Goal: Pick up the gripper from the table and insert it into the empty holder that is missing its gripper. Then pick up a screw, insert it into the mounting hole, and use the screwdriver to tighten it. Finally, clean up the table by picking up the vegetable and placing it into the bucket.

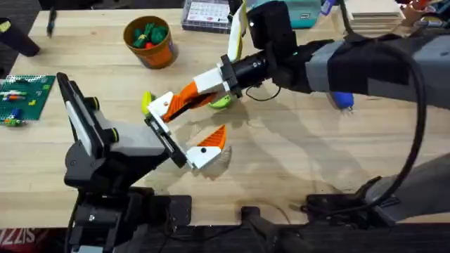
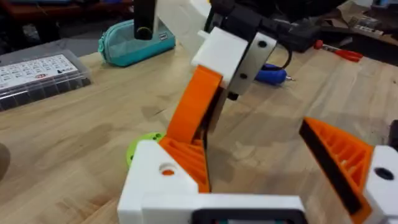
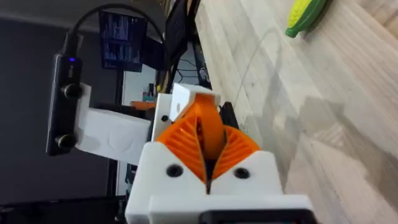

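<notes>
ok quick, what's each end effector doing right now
left end effector: open wide, holding nothing
right end effector: shut on the gripper

- The bucket (image 1: 149,41) stands near the table's (image 1: 295,161) far edge, left of centre.
- The vegetable (image 1: 147,102) lies mid-table, nearer than the bucket.
- The screwdriver (image 1: 342,100) lies toward the right edge.

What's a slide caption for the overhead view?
Right hand grips an orange finger of the left hand beside the bucket.
</notes>
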